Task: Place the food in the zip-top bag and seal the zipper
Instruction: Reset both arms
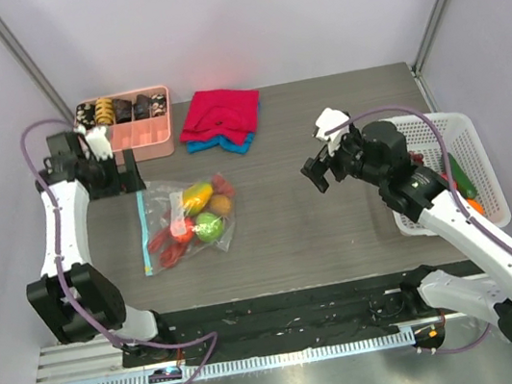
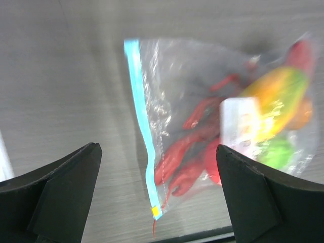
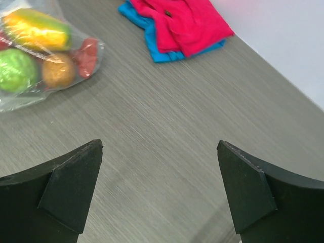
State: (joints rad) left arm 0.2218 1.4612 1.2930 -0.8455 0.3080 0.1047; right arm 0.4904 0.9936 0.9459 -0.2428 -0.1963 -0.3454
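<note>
The clear zip-top bag lies flat on the left of the table with the food inside: a red lobster, a yellow fruit, a green one, an orange one and a red one. The teal zipper runs along the bag's left edge and lies flat. My left gripper hovers open above the far end of the bag and touches nothing. Over bare table right of the bag, my right gripper is open and empty.
A pink tray of black and tan pieces stands at the back left, just behind the left gripper. Folded red and blue cloths lie at the back middle. A white mesh basket at the right edge holds a green item.
</note>
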